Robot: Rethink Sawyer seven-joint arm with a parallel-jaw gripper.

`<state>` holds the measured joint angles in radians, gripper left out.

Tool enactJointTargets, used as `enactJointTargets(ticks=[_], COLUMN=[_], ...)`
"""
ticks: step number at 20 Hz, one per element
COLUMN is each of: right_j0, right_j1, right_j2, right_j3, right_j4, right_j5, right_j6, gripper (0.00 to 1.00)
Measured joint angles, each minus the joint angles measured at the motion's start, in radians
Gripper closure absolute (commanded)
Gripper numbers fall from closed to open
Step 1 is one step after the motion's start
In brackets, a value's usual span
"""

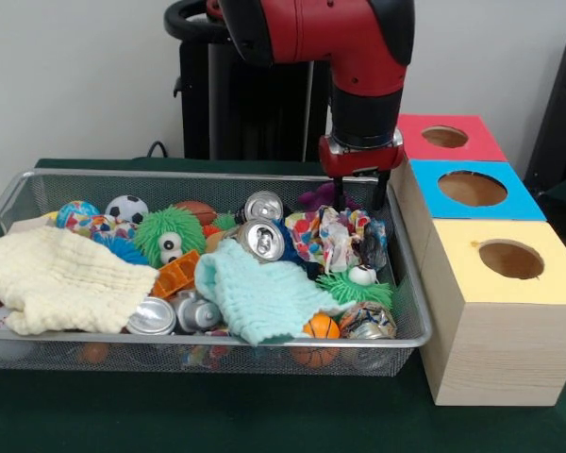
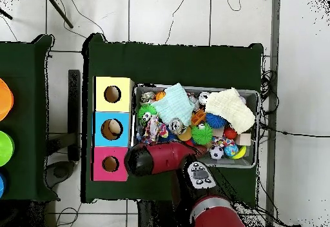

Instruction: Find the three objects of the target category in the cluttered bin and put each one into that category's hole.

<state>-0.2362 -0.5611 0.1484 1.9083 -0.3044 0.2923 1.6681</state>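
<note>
The silver wire-mesh bin [image 1: 9,203] is full of mixed things: silver cans [image 1: 262,240], crumpled colourful wrappers [image 1: 335,236], green fuzzy toys [image 1: 170,234], small balls [image 1: 126,209], a cream cloth [image 1: 57,278] and a pale teal cloth [image 1: 259,293]. My gripper [image 1: 360,187] hangs over the bin's far right corner, just above the wrappers and next to the blue box [image 1: 524,203]. I see nothing held in it. In the overhead view the red arm [image 2: 161,158] covers the gripper and lies over the bin's [image 2: 256,128] corner nearest the boxes.
Three wooden boxes with round holes stand in a row beside the bin: red [image 1: 410,132], blue, and yellow [image 1: 557,274]. They also show in the overhead view, yellow [image 2: 124,86], blue [image 2: 100,129], red [image 2: 98,166]. The black pedestal [image 1: 255,104] stands behind.
</note>
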Motion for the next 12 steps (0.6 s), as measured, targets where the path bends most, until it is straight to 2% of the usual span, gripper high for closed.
enactJointTargets(ticks=[12], right_j0=[0.046], right_j1=[0.000], right_j2=[-0.055], right_j3=[0.040], right_j4=[0.000], right_j5=[-0.114], right_j6=[0.000], gripper=[0.00])
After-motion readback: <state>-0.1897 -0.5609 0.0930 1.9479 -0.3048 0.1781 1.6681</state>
